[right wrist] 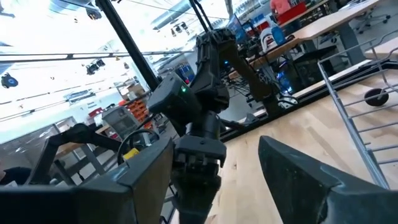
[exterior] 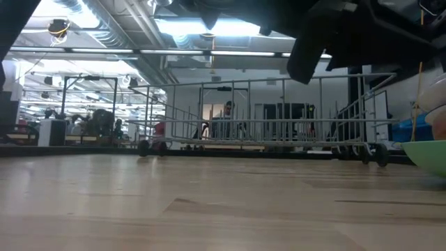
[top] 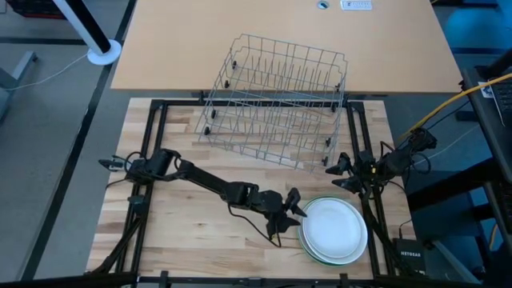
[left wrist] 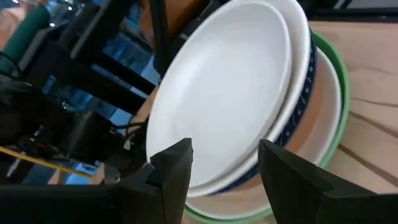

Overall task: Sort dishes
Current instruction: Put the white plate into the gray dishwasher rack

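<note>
Left gripper [top: 293, 205] at the plate stack, fingers spread, nothing held; right arm parked.

Stack of dishes [top: 334, 230] sits near the table's front edge, right of centre: white plate [left wrist: 224, 87] on top, a blue-rimmed one under it, then a tan one, with a large light green plate [left wrist: 339, 93] at the bottom. Left gripper is just beside the stack's left rim, the stack's edge facing the gap between its two fingers; can't tell if it touches. Right gripper [top: 342, 170] sits apart from the stack, up by the right frame rail, fingers wide, empty. Grey wire rack [top: 276, 102] stands skewed at the back, straddling the two table [top: 184, 232] surfaces, well apart from the stack. Black frame rails and cables run along both table sides. In the low view the green rim [exterior: 426, 153] and parts of the tan and white dishes above it show at the right edge, with the rack behind it and an arm overhead.
</note>
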Robot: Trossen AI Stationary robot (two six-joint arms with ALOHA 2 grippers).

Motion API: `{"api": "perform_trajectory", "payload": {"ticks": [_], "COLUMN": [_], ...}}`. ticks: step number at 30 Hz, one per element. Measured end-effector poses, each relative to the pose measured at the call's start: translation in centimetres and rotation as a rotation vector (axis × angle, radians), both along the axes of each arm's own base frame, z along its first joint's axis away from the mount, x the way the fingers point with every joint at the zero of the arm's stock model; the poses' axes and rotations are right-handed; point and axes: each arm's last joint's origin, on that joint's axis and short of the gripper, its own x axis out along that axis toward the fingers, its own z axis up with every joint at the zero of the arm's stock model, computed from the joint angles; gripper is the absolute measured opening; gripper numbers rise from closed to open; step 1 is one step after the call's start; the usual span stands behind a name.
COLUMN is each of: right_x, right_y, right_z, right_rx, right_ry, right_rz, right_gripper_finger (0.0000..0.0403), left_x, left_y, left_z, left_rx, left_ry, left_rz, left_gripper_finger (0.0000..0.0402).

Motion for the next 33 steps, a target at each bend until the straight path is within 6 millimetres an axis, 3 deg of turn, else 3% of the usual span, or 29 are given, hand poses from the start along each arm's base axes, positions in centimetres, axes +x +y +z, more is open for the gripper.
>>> {"api": "perform_trajectory", "payload": {"ticks": [6, 10, 16, 20, 27, 33], "right_x": [0.0, 0.0, -0.1, -0.6, -1.6, -0.4], "right_y": [0.0, 0.1, 0.3, 0.1, -0.5, 0.7], "right_z": [-0.3, -0.2, 0.4, 1.6, 5.2, 6.3], "right_rx": [-0.011, 0.077, 0.187, 0.172, 0.058, 0.026], "right_ry": [0.027, 0.030, 0.002, 0.026, 0.218, 0.574], "right_rz": [-0.008, 0.032, 0.161, 0.193, 0.199, 0.247], "right_gripper_finger": [0.0245, 0.0245, 0.0245, 0.0237, 0.0181, 0.0138], "left_x": [0.4, 0.4, 0.3, 0.3, 0.3, 0.4], "left_y": [-0.2, -0.2, -0.5, -0.5, -0.3, 0.0], "left_z": [0.0, 0.0, 0.1, 0.0, 0.0, 0.0], "left_rx": [-0.023, -0.030, -0.038, -0.042, -0.086, -0.088], "left_ry": [-0.061, -0.062, -0.068, -0.064, -0.052, -0.047], "left_rz": [-0.023, -0.038, -0.057, -0.056, -0.036, -0.029], "left_gripper_finger": [0.0175, 0.0175, 0.0175, 0.0175, 0.0175, 0.0175]}}
